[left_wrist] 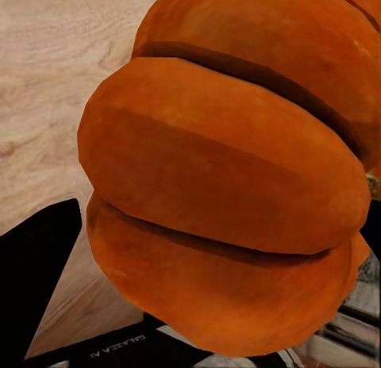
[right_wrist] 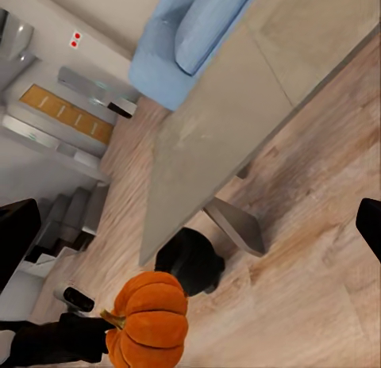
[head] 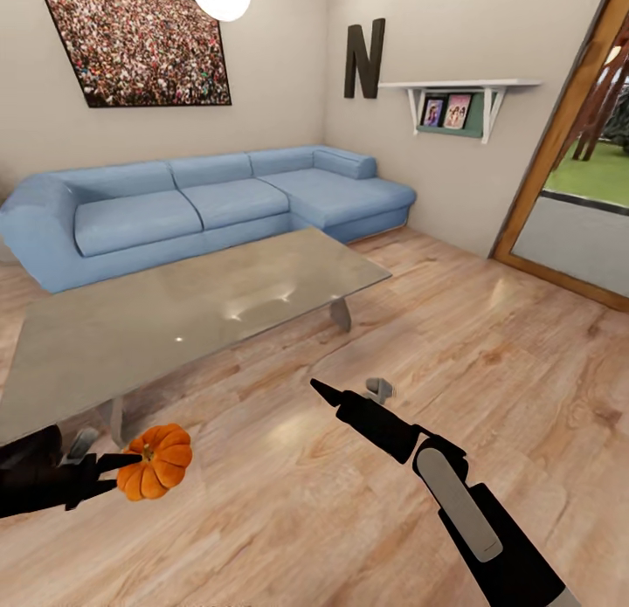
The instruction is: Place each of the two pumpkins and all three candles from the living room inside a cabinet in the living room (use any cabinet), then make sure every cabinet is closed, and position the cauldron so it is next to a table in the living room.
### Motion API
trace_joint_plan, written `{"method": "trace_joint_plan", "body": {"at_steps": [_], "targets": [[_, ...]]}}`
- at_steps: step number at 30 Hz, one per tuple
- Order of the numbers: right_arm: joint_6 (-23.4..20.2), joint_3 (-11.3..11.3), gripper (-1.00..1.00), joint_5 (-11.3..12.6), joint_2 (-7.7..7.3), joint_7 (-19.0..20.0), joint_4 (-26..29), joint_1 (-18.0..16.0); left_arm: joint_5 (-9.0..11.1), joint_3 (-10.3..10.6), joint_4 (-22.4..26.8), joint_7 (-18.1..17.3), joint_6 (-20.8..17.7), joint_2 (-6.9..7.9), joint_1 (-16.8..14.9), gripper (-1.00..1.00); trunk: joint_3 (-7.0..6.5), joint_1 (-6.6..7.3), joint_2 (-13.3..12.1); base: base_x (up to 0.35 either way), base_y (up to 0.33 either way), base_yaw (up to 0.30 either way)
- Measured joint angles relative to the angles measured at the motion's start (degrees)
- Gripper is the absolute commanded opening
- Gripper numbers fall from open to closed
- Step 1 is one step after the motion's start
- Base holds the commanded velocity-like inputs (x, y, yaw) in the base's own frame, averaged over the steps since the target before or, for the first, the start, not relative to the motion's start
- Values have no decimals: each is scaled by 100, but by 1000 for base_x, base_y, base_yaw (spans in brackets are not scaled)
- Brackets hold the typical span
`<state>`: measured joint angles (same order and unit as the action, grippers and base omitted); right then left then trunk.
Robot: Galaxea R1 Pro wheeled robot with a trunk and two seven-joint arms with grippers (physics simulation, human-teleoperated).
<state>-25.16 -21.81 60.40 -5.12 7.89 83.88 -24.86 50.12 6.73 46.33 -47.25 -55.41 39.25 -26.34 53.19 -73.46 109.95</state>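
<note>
Above the wooden floor point(head: 489, 345), just off the near corner of the low table point(head: 201, 306), your left gripper point(head: 118, 467) is clamped on a bright-orange pumpkin point(head: 159, 460) — held clear of the boards, its ribs close before the left wrist camera. Your right gripper point(head: 325, 392) reaches forward toward the table's near edge; you cannot tell from here how wide its fingers stand. Under the table's end sits the black cauldron point(right_wrist: 190, 261) — the blue sofa point(head: 201, 201) stands beyond
</note>
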Motion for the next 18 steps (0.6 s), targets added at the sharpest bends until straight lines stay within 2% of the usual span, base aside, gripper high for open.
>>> {"method": "trace_joint_plan", "body": {"at_steps": [5, 7, 8, 10, 13, 15, 16, 18], "targets": [[0, 7, 100, 1, 4, -7, 1, 0, -27, -16, -191, 9, -106, 0, 0, -100, -101, 110, -201, 0, 0, 281], [0, 13, 100, 1, 0, -8, 2, -2, 3, -31, -427, 15, -125, 0, -1, -100, -141, 154, -281, 0, 0, 282], [0, 15, 100, 1, -1, -8, 2, -1, -53, -32, -495, 16, -107, 0, 1, -100, -160, 176, -321, 0, 0, 282], [0, 14, 100, 1, -2, -8, 2, -2, 36, -51, -548, 23, -144, -1, -2, -100, -198, 220, -401, 0, 0, 282], [0, 17, 100, 1, -2, -14, -1, -3, -11, -44, -628, 74, -130, -1, -1, -100, -252, 286, -522, 0, 0, 282], [0, 17, 100, 1, -1, -31, -5, -1, -26, -22, -829, 161, -124, 0, -4, -100, -288, 330, -602, 0, 0, 282], [0, 18, 100, 1, -1, -43, -6, 0, -104, -7, -901, 224, -96, 0, -5, -100, -306, 351, -642, 0, 0, 283], [-1, 19, 100, 2, 1, -63, -11, 0, -31, -17, -970, 424, -124, -1, -15, -100, -342, 395, -722, 0, 0, 283]]}}
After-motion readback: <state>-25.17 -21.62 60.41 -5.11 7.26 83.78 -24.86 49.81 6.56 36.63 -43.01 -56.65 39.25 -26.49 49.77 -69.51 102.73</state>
